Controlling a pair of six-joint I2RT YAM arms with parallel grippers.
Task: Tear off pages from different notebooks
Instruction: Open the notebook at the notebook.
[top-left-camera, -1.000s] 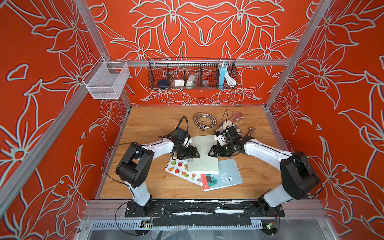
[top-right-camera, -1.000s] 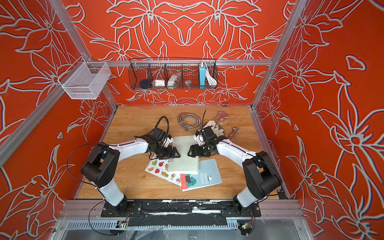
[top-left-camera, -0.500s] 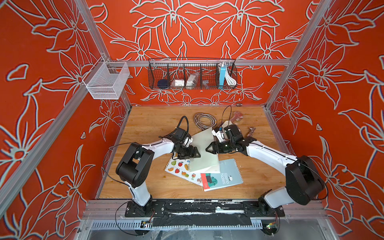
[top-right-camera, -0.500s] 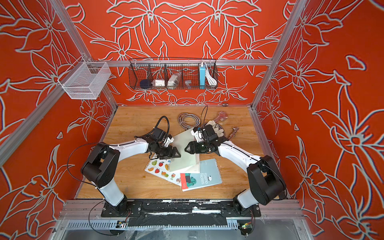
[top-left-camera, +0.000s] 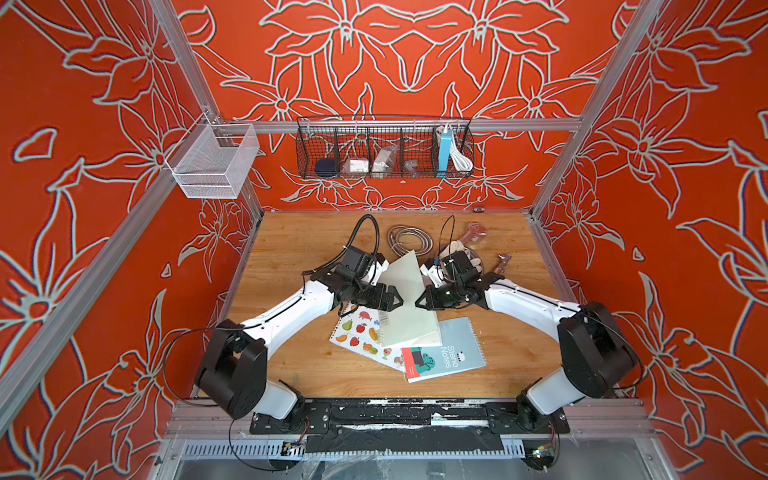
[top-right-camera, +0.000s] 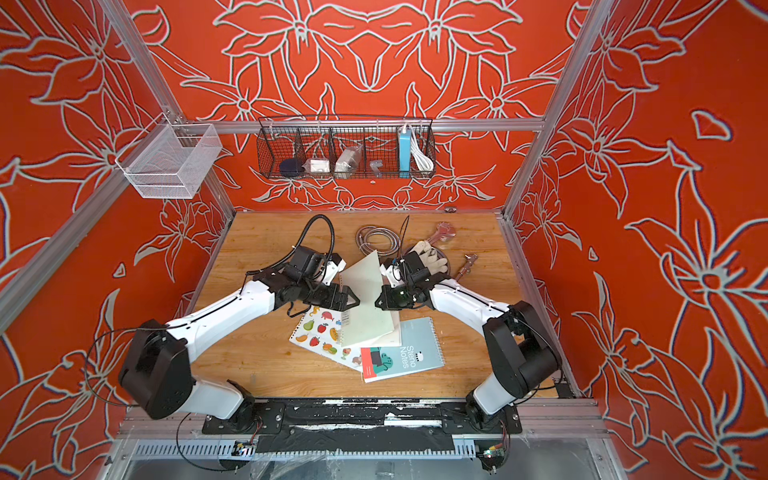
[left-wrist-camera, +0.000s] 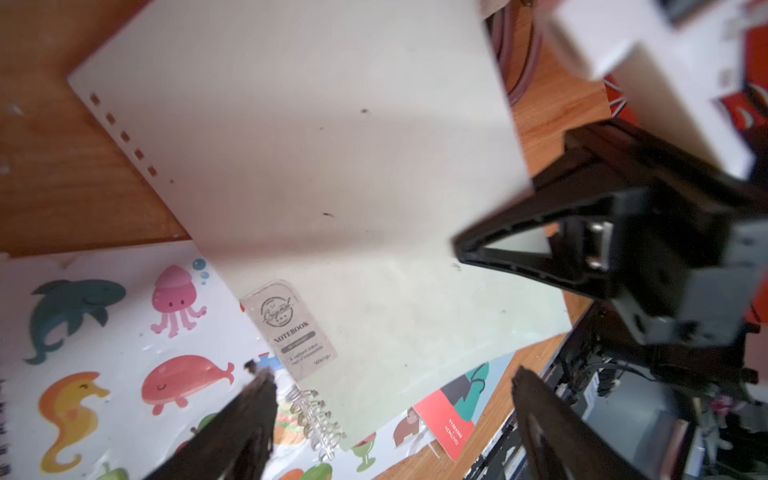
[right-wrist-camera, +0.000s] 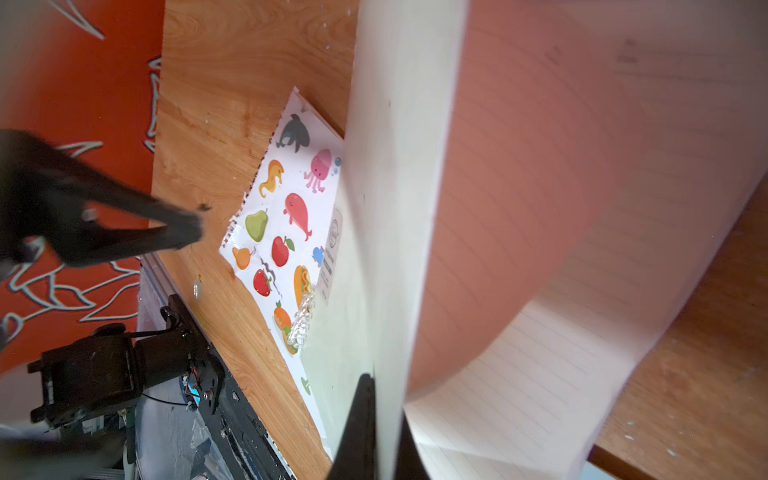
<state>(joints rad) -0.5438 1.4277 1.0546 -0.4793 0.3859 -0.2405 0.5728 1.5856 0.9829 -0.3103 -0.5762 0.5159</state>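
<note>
- Locate the three notebooks in an overlapping pile at the middle of the bench (top-left-camera: 291, 249), toward its front edge. The picture notebook (top-left-camera: 359, 332) is lowest and nearest the left edge, the blue notebook (top-left-camera: 449, 351) is toward the right front, and the grey-green notebook (top-left-camera: 411, 330) is on top.
- Note the right claw (top-left-camera: 419, 303), pinched together on the free long edge of the raised sheet (top-left-camera: 404, 276) of the grey-green notebook. The sheet is lifted and bowed, with its far corner pointing at the back edge.
- Treat the raised sheet as probably the cover: same pale colour, and a printed label (left-wrist-camera: 291, 328) sits at the bend.
- Observe the lined pages (right-wrist-camera: 582, 291) curling behind it. Whether any are pinched too cannot be told.
- Note the left claw (top-left-camera: 394, 301), jaws apart and holding nothing, just beside the punched edge and facing the right claw across the sheet.
- Check the binding: the far holes (left-wrist-camera: 124, 137) are clear of the wire, and the wire coil (left-wrist-camera: 316, 415) is seen only at the near end.
- Take the long axis as running front to back. The bound edge is on the left claw's side and the free edge on the right, so the left arm is nearer the binding.
- Expect a hold-down near the wire coil by the left claw, with the pull going toward the right edge, across that axis.
</note>
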